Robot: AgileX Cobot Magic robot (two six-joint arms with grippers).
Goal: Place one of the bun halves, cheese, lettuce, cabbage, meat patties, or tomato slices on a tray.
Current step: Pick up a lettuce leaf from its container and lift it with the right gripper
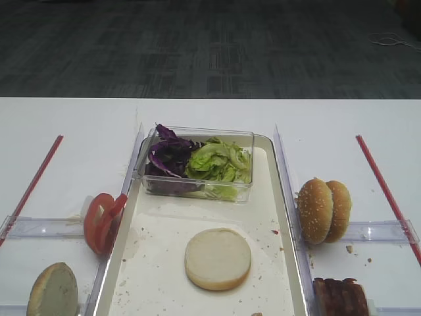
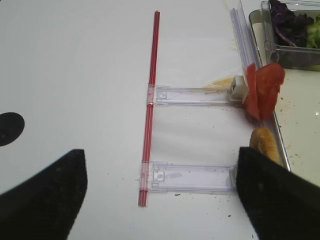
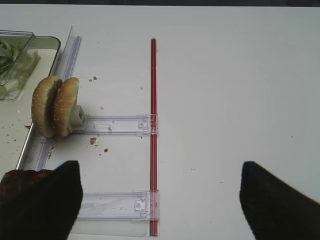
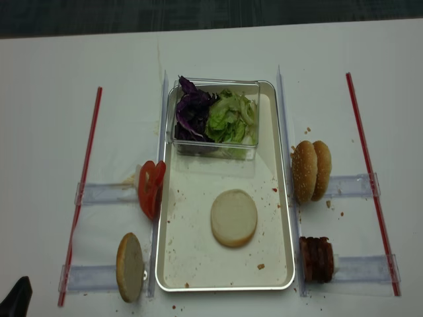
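Nearest the overhead camera, at the white table's (image 4: 39,132) front-left corner, a dark tip of the left gripper (image 4: 17,297) pokes into view; its wrist view shows the two black fingers (image 2: 45,200) spread wide with nothing between them.

Going rightward, a pale cut-face bun half (image 4: 130,267) stands on edge in a clear plastic holder rail (image 4: 92,277) just outside the tray's front-left corner. Behind it, the round red tomato slices (image 4: 151,188) stand upright in another rail against the tray's left rim.

The large shallow off-white tray with a metallic rim (image 4: 225,288) sits mid-table, crumb-speckled. A pale flat bun half (image 4: 233,217) lies cut face up near its middle, so one piece is already placed. At the tray's far edge a small clear plastic tub (image 4: 215,145) holds the dark purple shredded cabbage (image 4: 192,113) on the left and the crinkled light green lettuce (image 4: 231,119) on the right.

Outside the right rim, two sesame-seeded golden bun halves (image 4: 311,170) stand on edge together; nearer the front-right corner the dark reddish-brown meat patties (image 4: 316,259) stand stacked in their rail. No cheese shows.

The right gripper (image 3: 160,200) hovers above the table, black fingers (image 3: 277,205) wide apart, holding nothing. I judge the task barely begun: only the bun base is down, and every filling waits.
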